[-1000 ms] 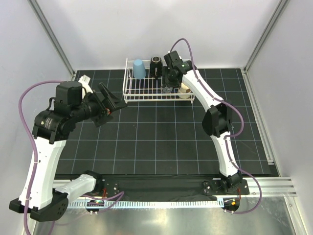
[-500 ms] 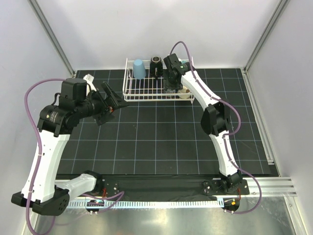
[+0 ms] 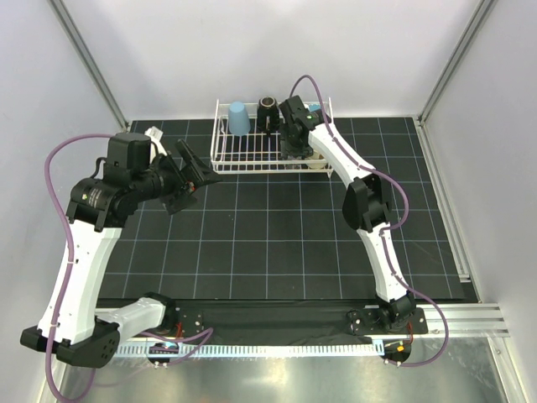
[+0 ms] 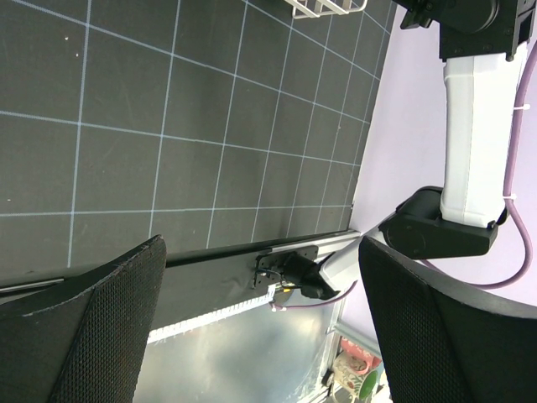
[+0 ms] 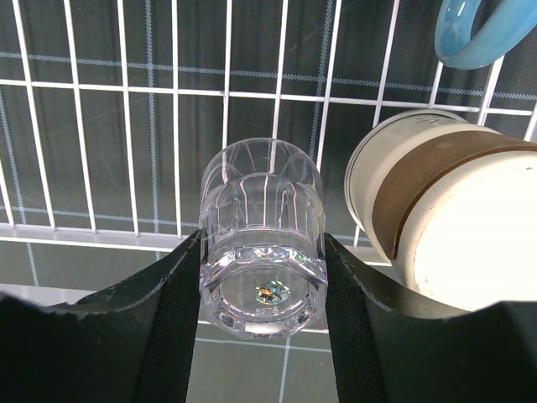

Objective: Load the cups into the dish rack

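Note:
The white wire dish rack [image 3: 252, 172] stands at the back of the table. A light blue tumbler [image 3: 239, 117] and a black cup [image 3: 268, 112] sit upside down in it. My right gripper [image 3: 295, 147] hovers over the rack's right half, shut on a tiny clear glass [image 5: 262, 243] held base-up above the rack wires [image 5: 126, 84]. Right beside the glass stands a tan and cream cup [image 5: 445, 218], and a teal mug handle [image 5: 474, 34] shows behind. My left gripper [image 3: 189, 172] hangs open and empty left of the rack; its wide-apart fingers [image 4: 92, 336] frame only table.
The black gridded mat [image 3: 268, 235] stretches in front of the rack. White walls close in the back and both sides. In the left wrist view, the right arm's link [image 4: 478, 126] and the table's front rail [image 4: 285, 252] are visible.
My right gripper lowered the clear glass slightly over the rack. My left arm shifted a little toward the rack, still open.

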Robot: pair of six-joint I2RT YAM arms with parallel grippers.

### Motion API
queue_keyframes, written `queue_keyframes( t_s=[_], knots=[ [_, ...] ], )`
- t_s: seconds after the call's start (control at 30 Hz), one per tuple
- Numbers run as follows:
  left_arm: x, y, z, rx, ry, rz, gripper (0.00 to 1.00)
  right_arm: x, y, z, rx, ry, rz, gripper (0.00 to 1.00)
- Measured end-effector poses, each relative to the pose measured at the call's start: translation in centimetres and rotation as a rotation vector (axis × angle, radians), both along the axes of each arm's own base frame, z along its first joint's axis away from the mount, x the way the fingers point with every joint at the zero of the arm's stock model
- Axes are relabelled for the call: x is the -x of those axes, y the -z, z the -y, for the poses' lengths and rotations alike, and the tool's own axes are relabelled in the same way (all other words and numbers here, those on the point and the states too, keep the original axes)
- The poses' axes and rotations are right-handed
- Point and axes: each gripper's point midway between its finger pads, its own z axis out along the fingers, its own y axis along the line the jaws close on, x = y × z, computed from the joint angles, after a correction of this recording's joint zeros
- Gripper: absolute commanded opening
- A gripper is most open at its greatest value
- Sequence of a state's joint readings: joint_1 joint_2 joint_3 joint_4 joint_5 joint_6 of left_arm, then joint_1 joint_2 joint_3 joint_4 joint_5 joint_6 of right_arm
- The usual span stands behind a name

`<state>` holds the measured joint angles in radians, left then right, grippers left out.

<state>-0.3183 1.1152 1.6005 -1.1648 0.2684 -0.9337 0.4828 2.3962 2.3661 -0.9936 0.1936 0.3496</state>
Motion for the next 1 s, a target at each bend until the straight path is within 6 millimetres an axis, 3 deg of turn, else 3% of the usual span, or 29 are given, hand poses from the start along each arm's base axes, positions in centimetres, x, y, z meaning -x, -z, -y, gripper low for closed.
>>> queue_keyframes(
  t_s=[0.27, 0.67, 0.8, 1.0],
  knots=[
    [0.0, 0.0, 0.0, 0.000, 0.000, 0.000, 0.92, -0.1, 0.1, 0.1, 0.008, -0.005, 0.002, 0.28],
    [0.0, 0.2, 0.1, 0.001, 0.003, -0.006, 0.90, -0.9, 0.7, -0.2, 0.016, -0.021, 0.015, 0.74],
    [0.1, 0.4, 0.1, 0.001, 0.006, -0.013, 0.90, -0.9, 1.2, -0.2, 0.023, -0.024, 0.008, 0.81],
    [-0.1, 0.6, 0.3, 0.003, 0.012, -0.023, 0.90, -1.2, 0.3, -0.3, 0.014, -0.023, 0.029, 0.85]
  ],
)
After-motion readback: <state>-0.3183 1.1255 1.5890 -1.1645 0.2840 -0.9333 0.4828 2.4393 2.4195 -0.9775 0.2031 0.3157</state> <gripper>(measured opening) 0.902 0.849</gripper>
